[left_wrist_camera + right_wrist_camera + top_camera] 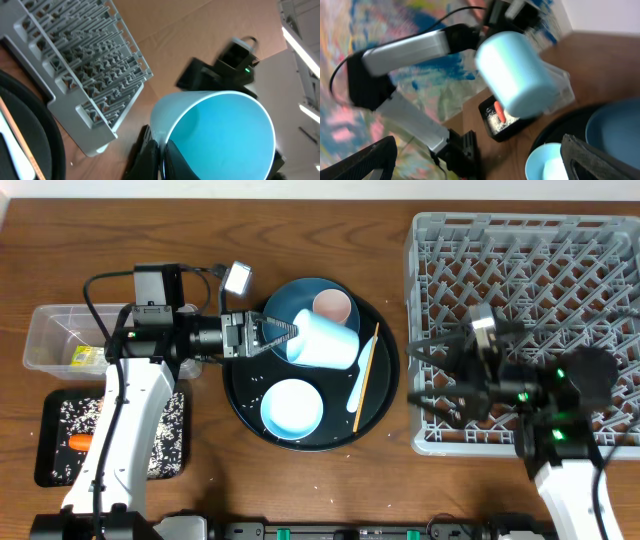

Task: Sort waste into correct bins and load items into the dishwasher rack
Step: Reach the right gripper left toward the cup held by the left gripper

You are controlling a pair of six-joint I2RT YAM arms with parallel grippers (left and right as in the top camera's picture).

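Observation:
My left gripper (pixel 287 335) is shut on the rim of the light-blue cup (pixel 326 340), which hangs tipped on its side over the round black tray (pixel 238 395). In the left wrist view one finger (pixel 150 155) sits outside the cup (pixel 220 135) and the other inside. The pink cup (pixel 332 305) stands on the dark blue plate (pixel 292 295). On the round tray lie the white bowl (pixel 292 408), the white knife (pixel 357 386) and the chopstick (pixel 367 363). My right gripper (pixel 425 375) is open and holds nothing at the left edge of the dishwasher rack (pixel 530 290). It faces the cup (pixel 517 72).
A clear tub (pixel 60 330) at the far left holds the yellow-green wrapper (pixel 82 357). In front of it a shallow black tray (pixel 165 440) holds rice grains and the orange carrot (pixel 80 443). The carrot (pixel 498 111) also shows in the right wrist view.

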